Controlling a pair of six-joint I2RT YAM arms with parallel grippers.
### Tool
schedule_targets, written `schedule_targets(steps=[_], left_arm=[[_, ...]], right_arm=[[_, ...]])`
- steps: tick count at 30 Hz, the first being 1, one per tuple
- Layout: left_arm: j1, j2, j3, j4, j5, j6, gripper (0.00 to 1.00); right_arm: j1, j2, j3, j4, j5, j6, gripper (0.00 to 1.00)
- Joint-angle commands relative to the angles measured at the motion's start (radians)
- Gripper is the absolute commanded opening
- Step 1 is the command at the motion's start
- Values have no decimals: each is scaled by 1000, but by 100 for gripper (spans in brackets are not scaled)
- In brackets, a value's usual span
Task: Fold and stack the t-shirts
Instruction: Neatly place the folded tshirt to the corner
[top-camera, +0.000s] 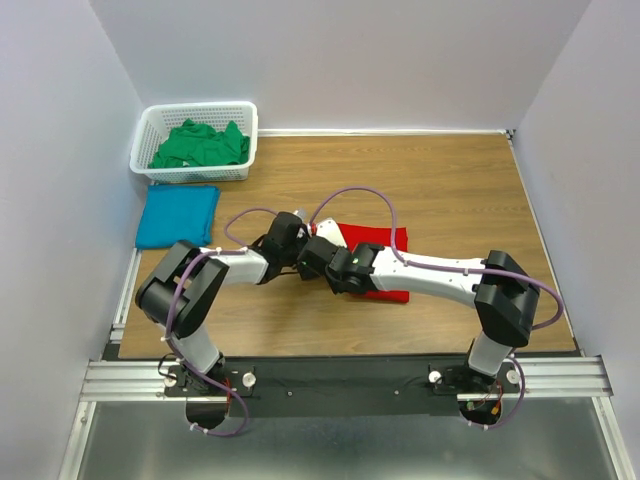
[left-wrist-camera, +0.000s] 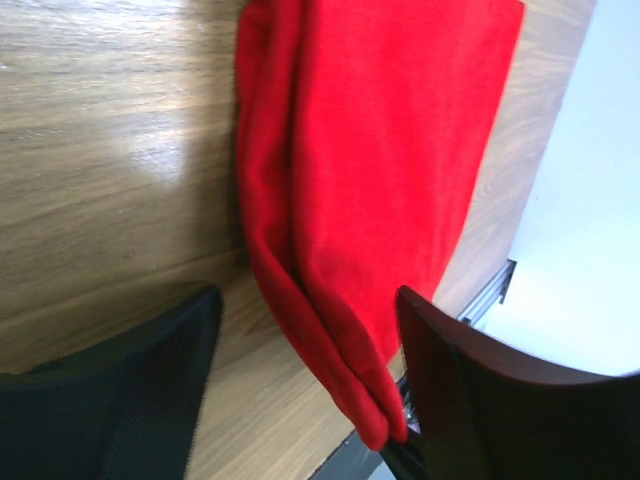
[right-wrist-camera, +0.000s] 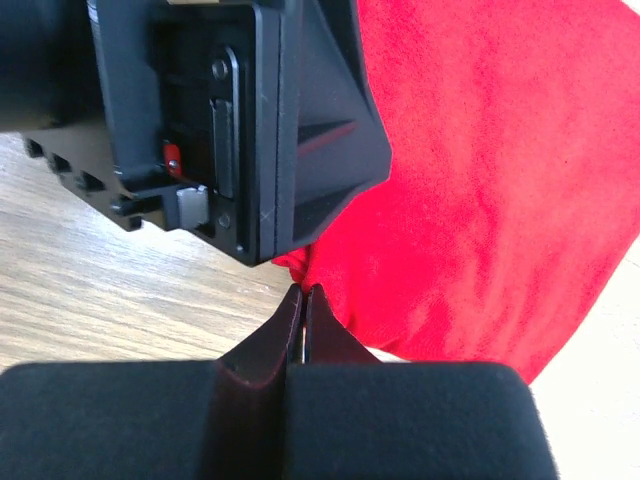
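Red t-shirt (top-camera: 385, 250) folded, long axis running ahead of left hand (left-wrist-camera: 305, 300), spread astride its fold, right hand (right-wrist-camera: 303, 295) pinched together.

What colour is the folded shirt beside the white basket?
Teal blue. The folded soft cloth t-shirt shows best in the top external view.

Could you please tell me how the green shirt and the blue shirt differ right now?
The green shirt lies crumpled inside the white basket; the blue shirt lies folded flat on the table beside it. Both are plain cloth at the table's far left.
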Motion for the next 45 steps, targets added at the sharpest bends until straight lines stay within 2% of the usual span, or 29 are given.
schedule_targets(steps=[1,5,8,9,10,13,18,19,22,23,25,26,28,30,32,34,41,45], left_arm=[[-14,34,-1,31,-44,-12,73],[-17,47,11,34,-56,11,59],[-16,48,15,33,-67,19,41],[-15,50,22,31,-73,28,23],[-17,54,28,31,-73,34,22],[-17,70,54,25,-76,77,1],[3,74,91,-24,-116,166,0],[17,74,107,-47,-121,208,0],[46,74,140,-94,-165,285,0],[53,76,161,-110,-173,311,0],[76,76,176,-147,-187,388,0],[99,76,192,-176,-202,429,0],[122,74,222,-211,-219,474,0],[155,71,248,-275,-260,546,0],[170,64,296,-327,-306,600,0],[192,54,337,-430,-410,678,0],[254,16,394,-578,-739,853,0],[282,-9,400,-621,-828,887,0]], right_arm=[[-3,-19,-6,26,-2,13,1],[-5,-13,-5,31,-11,13,1],[-3,-7,-3,32,-11,13,1],[-5,-4,0,32,-11,11,1],[-3,-3,0,34,-13,10,1],[-3,1,6,35,-19,8,1],[-3,-4,5,35,-30,5,3],[-3,-9,1,35,-33,7,13],[-3,-21,-6,34,-2,19,29],[-5,-38,-11,32,8,23,41],[-17,-61,-29,29,30,37,52],[-31,-88,-46,26,36,46,62],[-52,-116,-69,23,38,53,73],[-92,-159,-103,17,36,56,79],[-123,-190,-126,9,36,62,91],[-173,-236,-159,-1,41,66,100],[-317,-329,-227,-15,3,27,100],[-351,-335,-247,-14,-19,-7,100]])
